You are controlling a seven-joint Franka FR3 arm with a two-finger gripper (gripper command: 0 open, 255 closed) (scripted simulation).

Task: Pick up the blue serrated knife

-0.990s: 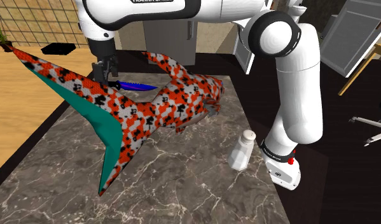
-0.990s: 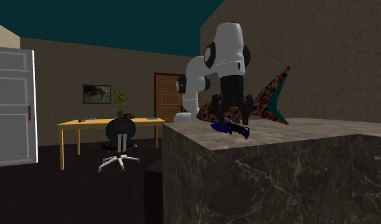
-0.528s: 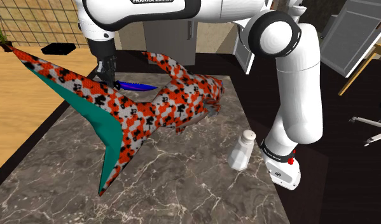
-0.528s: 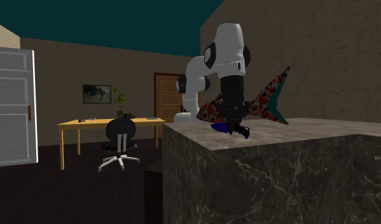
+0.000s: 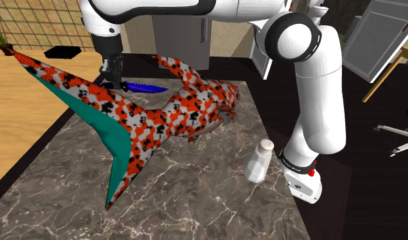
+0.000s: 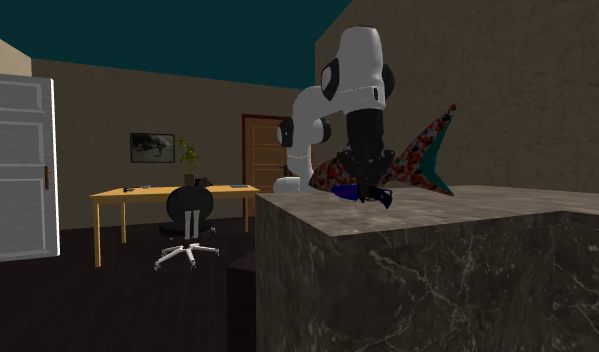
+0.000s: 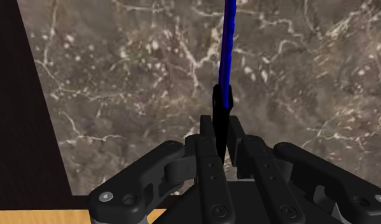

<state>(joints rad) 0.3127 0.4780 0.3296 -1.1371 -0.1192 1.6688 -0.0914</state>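
My gripper (image 7: 222, 145) is pinching the blue knife (image 7: 228, 51) by its black handle. My two black fingers (image 7: 207, 143) press on the handle from both sides. The long blue blade sticks straight out, away from me. Under the blade is the stone counter (image 7: 119, 76), brown with white lines in it.

In the wrist view the edge of the counter runs close by one side of my gripper. Past that edge is a dark strip, and then a bit of wooden floor (image 7: 36, 213).

In the shoulder view I am at the far left part of the counter, near its corner. The knife lies about flat there and points to that view's right. Just beside it, on the near side, is a big spotted fish (image 5: 154, 119). The fish is orange, black and white with a teal edge. Its long tail reaches past the counter's edge on that view's left. Its back is very close to the blade, and I cannot tell if they touch.

In front of the fish the stone is bare, so there is open room. A white shaker (image 5: 258, 161) stands near my stand, well apart from the knife.

In the second exterior view the knife is close to the counter's corner. It looks just above the stone top, but I cannot tell for sure.
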